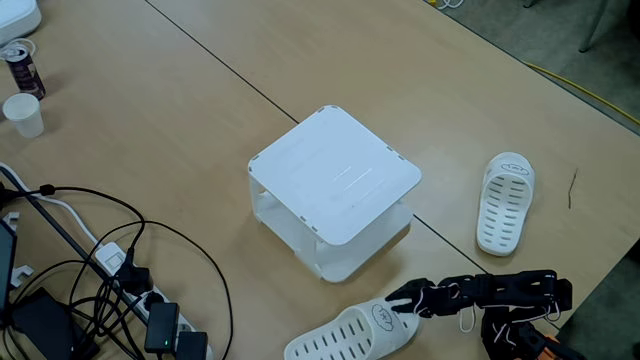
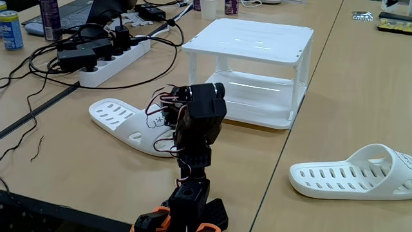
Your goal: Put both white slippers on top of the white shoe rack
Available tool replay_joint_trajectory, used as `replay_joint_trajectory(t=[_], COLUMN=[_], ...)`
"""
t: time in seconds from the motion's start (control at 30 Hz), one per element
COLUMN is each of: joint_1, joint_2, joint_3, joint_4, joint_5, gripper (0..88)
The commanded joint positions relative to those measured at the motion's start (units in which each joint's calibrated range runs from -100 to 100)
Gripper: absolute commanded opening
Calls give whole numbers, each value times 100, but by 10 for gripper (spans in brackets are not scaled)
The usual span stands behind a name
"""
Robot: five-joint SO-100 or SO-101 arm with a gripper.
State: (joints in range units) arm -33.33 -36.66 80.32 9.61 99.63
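**benchrat:** Looking at both fixed views, neither of the white slippers is up on the white shoe rack (image 1: 335,180) yet, its flat top is bare. One slipper (image 1: 345,335) lies near the bottom edge in a fixed view, just in front of the rack, with the gripper (image 1: 400,298) right at its strap end. The other slipper (image 1: 505,200) sits well apart, off to the right of the rack on the table (image 1: 180,130).

**so101_newbie:** Are the fingers closed on it?

**benchrat:** Cannot tell, honestly. In a fixed view from behind the arm, the gripper (image 2: 162,118) is mostly hidden by the wrist, and it hovers over the cartoon drawing on the strap (image 2: 152,121). Could be touching, could be just above.

**so101_newbie:** Where would you grab?

**benchrat:** My guess is moulded foam plastic, so light, a bit springy, smooth surface. The strap is the obvious handle: one finger under the arch, one on top. Pinching the sole edge probably slips, and the slotted vents won't help much. Held by the strap, the heel end will likely droop, so lift it well clear before crossing the rack's rim.
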Motion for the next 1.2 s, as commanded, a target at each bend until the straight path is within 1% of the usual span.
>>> replay_joint_trajectory(t=[0.0, 0.37, 0.5, 0.63, 0.7, 0.8, 0.87, 1.17], joint_1=[27, -47, -260, -293, -269, -244, -244, -285], joint_2=[-82, -108, -91, -40, 2, 10, 19, 86], joint_3=[-26, 515, 245, -26, -62, -116, -125, -125], joint_4=[-4, -4, -21, -21, -21, -21, -21, -21], joint_5=[37, 37, 37, 37, 37, 37, 37, 37], gripper=[111, 111, 111, 112, 133, 199, 218, 217])
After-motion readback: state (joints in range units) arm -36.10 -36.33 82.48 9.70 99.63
